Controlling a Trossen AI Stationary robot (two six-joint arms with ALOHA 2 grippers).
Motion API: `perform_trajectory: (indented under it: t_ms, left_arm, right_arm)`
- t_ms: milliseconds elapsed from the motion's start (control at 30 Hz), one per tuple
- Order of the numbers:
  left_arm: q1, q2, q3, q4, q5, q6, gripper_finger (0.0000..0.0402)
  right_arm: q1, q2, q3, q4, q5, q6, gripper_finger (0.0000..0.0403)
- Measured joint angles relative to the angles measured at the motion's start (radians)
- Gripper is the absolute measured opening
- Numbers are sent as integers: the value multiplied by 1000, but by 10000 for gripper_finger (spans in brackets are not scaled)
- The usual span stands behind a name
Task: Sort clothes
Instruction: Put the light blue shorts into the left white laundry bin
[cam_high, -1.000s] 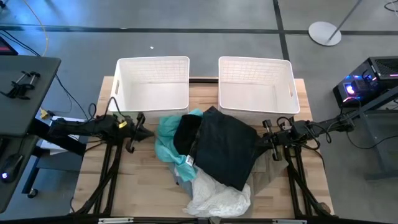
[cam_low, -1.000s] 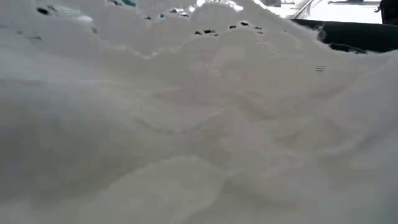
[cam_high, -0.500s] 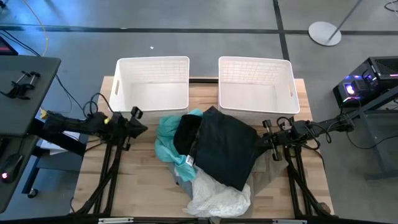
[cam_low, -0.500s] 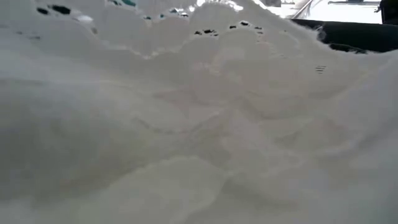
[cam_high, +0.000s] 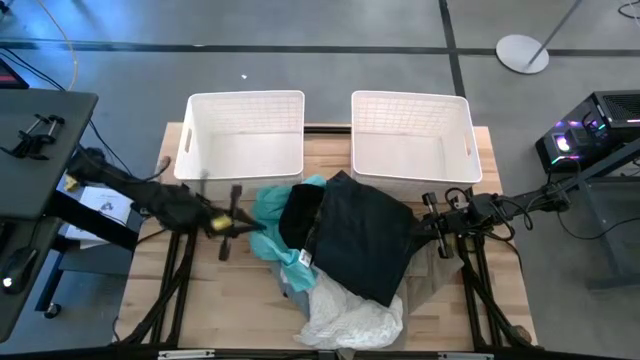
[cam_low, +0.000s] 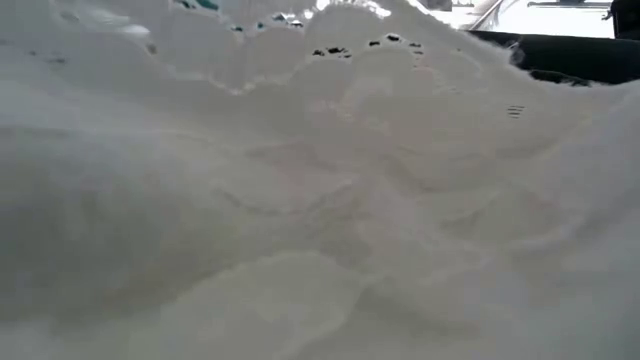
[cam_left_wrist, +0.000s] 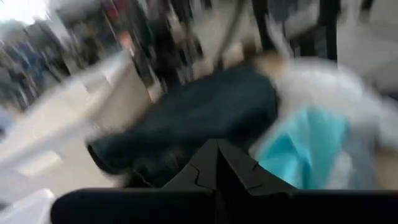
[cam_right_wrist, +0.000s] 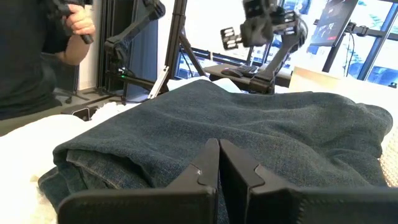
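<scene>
Nearest the front edge of the table (cam_high: 470, 330), a crumpled white garment (cam_high: 345, 318) is lying at the foot of the heap, so close to the low camera that its folds are filling that whole view (cam_low: 320, 220). Just behind it, a large dark garment (cam_high: 365, 240) is draping over the middle of the pile, its long axis running diagonally from the far side near the baskets down toward the front right; beside it a teal garment (cam_high: 270, 230) is spilling out to the left, with a strip of beige fabric (cam_high: 432, 275) peeking out at the right. The left gripper (cam_high: 228, 226) is hanging right at the teal edge, its fingers (cam_left_wrist: 217, 168) looking pressed together in its own wrist view. The right gripper (cam_high: 428, 222) is waiting at the pile's right flank, fingers (cam_right_wrist: 219, 165) closed on nothing, facing the dark denim folds. To my eye the step in hand is the left arm's reach for a first piece; it would do well to spread its fingers before arriving, then pinch one loose teal fold at the outer edge and lift straight up so the dark cloth on top is not dragged along. Farthest back, the left basket (cam_high: 200, 110) and right basket (cam_high: 460, 115) are standing side by side with nothing visible inside.
</scene>
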Motion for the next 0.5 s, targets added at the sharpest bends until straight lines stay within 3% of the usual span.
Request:
perform_trajectory:
  t_ms: [300, 500]
  left_arm:
    - [-176, 276, 181, -362, -313, -264, 1]
    - [-231, 345, 209, -447, -327, -446, 14]
  right_arm:
    - [0, 0, 0, 0, 0, 0, 0]
    - [0, 0, 0, 0, 0, 0, 0]
